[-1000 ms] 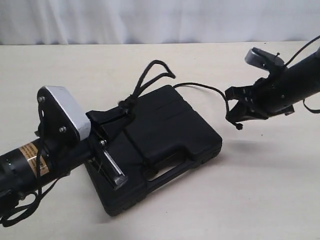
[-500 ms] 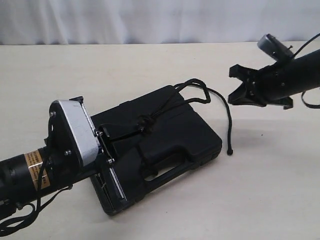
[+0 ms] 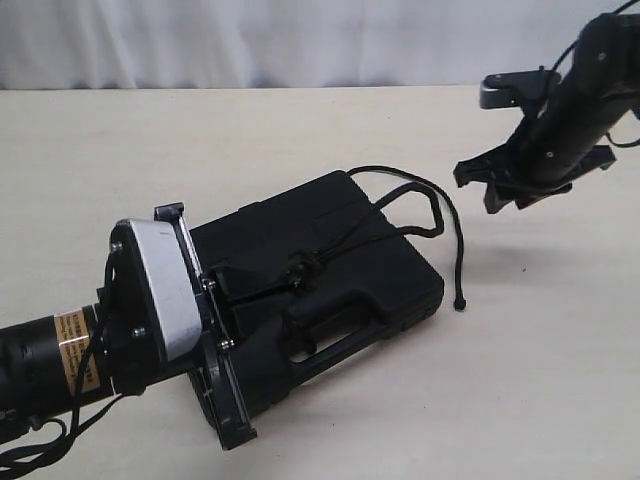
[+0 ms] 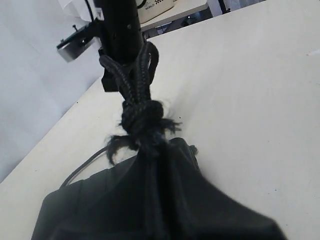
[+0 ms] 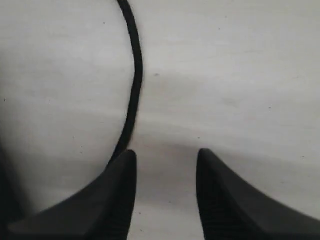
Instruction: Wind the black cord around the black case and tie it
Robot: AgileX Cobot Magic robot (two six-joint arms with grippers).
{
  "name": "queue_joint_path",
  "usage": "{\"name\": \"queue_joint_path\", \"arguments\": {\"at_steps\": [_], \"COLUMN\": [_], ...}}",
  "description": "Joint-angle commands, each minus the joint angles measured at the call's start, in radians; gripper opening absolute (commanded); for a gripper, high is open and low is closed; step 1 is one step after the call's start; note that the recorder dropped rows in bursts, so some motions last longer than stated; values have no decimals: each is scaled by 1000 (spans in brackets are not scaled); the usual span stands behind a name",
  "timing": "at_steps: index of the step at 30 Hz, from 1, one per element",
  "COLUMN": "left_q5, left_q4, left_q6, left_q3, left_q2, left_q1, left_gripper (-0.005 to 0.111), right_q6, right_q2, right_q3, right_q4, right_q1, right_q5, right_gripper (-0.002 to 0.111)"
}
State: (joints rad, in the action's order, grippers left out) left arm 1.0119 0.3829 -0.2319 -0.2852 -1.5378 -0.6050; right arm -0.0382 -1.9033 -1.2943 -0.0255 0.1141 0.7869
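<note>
left gripper (image 3: 285, 278) clamped on black cord (image 3: 460, 270) at the knot, above black case (image 3: 390, 275) lid. Tying step, I'd say. Tail lies off case's right edge; right gripper (image 3: 482, 188) beyond, jaws apart, empty. Next: grab tail, cinch.

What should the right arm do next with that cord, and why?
Probably lower the right gripper onto the free end of the black cord and close. Its fingers are open and empty, that end lies loose on the table beside the black case, while the left gripper is shut on the cord at the knot.
</note>
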Motion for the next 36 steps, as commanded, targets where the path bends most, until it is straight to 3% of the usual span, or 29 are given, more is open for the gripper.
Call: {"name": "queue_joint_path", "arguments": {"at_steps": [1,7,19,22,25,31,36], "left_q5": [11,11,11,11,11,11,11], "left_q4": [5,5,5,5,5,5,8], "left_q6": [1,1,1,1,1,-1,-45], "left_q3": [3,3,3,3,3,3,3], "left_q2": [8,8,8,8,8,8,8], "left_q1": [0,0,0,0,0,0,0], "left_gripper": [0,0,0,0,0,0,0], "right_q6": [-78,-81,-90,-90,-81,-82,32], "right_q2": [-97,-208,-294,-312,-318,-289,-214], "right_q3": [-101,-202,-207,-207,-207,-207,-207], "right_q4": [26,63,63,63,55,88,321], "right_q1": [16,16,16,16,18,16,-63], "right_q5": [62,84,-15,-15,-4,51,136], "right_gripper": [38,38,38,27,4,4,4]}}
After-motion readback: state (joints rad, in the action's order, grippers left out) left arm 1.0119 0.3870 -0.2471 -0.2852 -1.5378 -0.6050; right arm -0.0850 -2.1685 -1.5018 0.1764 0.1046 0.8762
